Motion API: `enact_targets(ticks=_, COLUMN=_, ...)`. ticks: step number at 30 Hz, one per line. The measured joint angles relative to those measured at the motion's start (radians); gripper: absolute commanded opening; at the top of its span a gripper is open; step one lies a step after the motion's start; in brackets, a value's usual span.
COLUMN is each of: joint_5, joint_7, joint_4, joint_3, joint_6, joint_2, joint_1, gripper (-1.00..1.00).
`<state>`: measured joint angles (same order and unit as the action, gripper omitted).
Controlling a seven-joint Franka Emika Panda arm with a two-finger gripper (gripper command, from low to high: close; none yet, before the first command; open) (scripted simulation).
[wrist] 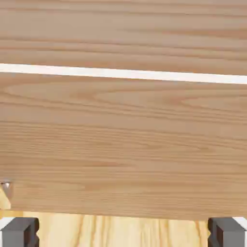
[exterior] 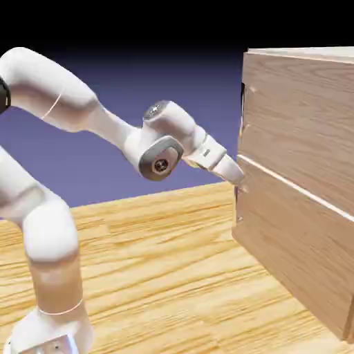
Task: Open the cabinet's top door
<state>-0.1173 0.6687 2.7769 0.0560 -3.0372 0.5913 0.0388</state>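
Observation:
The light-brown wood-grain cabinet (exterior: pixel 304 263) stands at the exterior view's right. Its top door (exterior: pixel 297 110) is the upper panel, and it looks shut. A small dark handle (exterior: pixel 243 104) shows at its left edge. A pale seam (exterior: pixel 290 185) parts it from the lower panel. My gripper (exterior: pixel 238 176) is at the cabinet's left edge, level with that seam and below the handle. In the hand view the seam (wrist: pixel 123 74) runs across, with the top door (wrist: pixel 123 34) above it and the lower panel (wrist: pixel 123 144) below. The gripper (wrist: pixel 123 236) is open and holds nothing, its fingertips (wrist: pixel 19 231) far apart.
The wooden table (exterior: pixel 159 276) stretches between the robot base and the cabinet. A strip of table (wrist: pixel 120 231) shows under the lower panel's bottom edge in the hand view. A small metal piece (wrist: pixel 5 185) sits at that view's left edge.

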Motion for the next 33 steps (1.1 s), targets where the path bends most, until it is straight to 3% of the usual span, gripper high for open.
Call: enact_targets(ticks=33, joint_5=-1.435, joint_7=-0.885, joint_4=-0.405, joint_3=0.685, joint_6=-0.003, joint_2=0.261, joint_1=0.622, gripper=0.0)
